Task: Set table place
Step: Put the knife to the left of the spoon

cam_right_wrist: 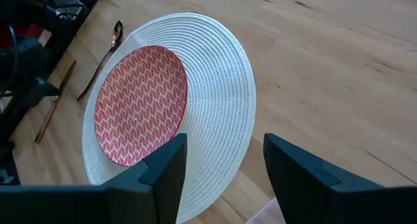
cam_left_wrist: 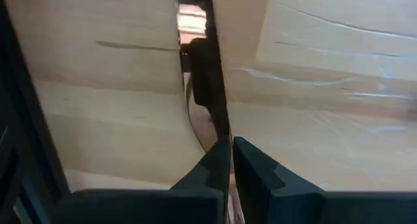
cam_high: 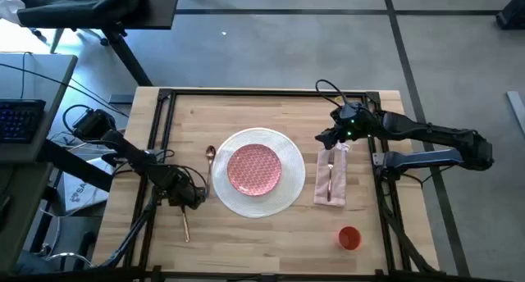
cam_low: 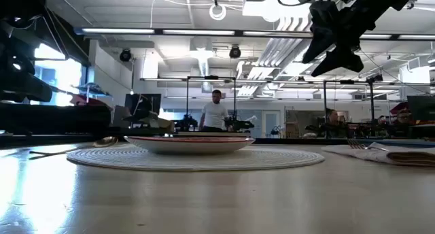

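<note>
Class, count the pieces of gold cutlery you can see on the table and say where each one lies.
3: a spoon left of the white mat, a fork on the napkin, and a third piece under the left tool.

Grey floor (cam_high: 271, 44), ceiling striplights (cam_low: 156, 31), distant person (cam_low: 215, 115).

Pink patterned plate (cam_high: 254, 169) centred on white mat (cam_high: 287, 192).
</note>
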